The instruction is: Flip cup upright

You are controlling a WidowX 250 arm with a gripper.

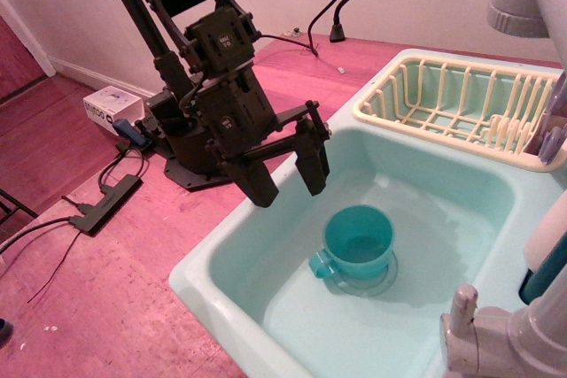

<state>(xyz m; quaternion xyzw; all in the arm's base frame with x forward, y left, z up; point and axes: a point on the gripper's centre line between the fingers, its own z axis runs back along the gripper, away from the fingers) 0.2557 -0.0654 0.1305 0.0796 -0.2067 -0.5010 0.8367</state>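
The teal cup (358,243) stands upright on the floor of the pale aqua sink (461,196), its mouth facing up and its loop handle pointing to the lower left. My black gripper (289,186) hangs above the sink's left part, up and to the left of the cup. Its two fingers are spread apart and hold nothing. It does not touch the cup.
A cream dish rack (461,108) sits at the sink's far right edge. A faucet (496,334) and bottles stand at the right. The arm's base (190,143), a power strip (106,204) and cables lie on the pink wooden surface to the left.
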